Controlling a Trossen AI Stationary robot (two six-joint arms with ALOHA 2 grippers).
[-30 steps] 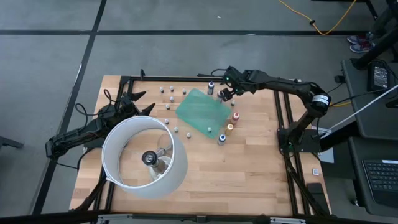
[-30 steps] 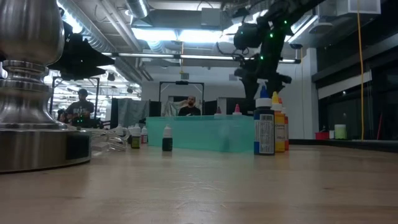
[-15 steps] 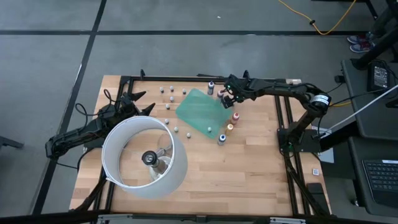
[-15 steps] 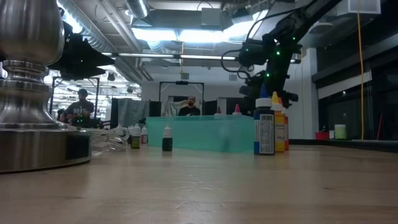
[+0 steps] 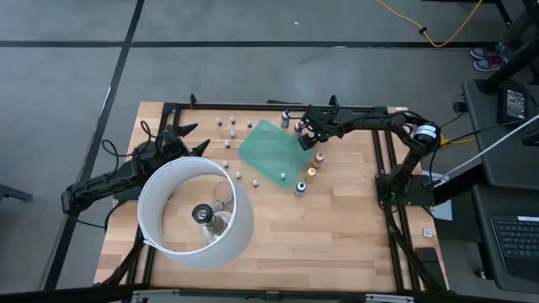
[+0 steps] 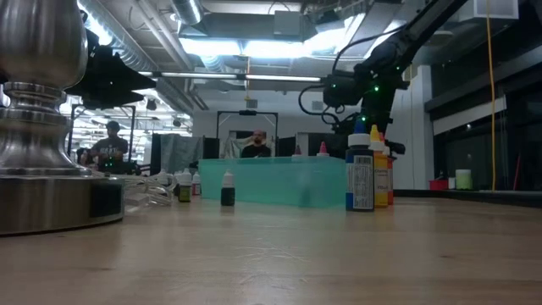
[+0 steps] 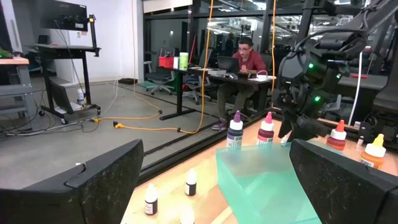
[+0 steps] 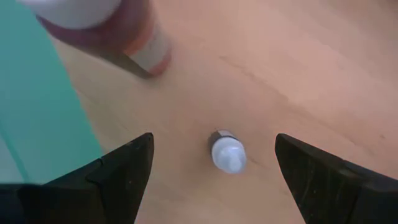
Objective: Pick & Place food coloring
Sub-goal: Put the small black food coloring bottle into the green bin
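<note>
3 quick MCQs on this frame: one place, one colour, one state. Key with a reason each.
1. Where is the right claw?
A. over the lamp
B. at the green bin's far right edge, by the bottles
C. off the table

2. What colour is the bin?
A. green
B. red
C. black

3. How does the right claw stand?
A. shut on a bottle
B. shut, empty
C. open, with a small white-capped bottle between its fingers, not gripped

Key: 1 B, the high view shows it beside the bin; 2 A, teal-green in every view; 3 C, the right wrist view shows the fingers wide apart, clear of the bottle.
</note>
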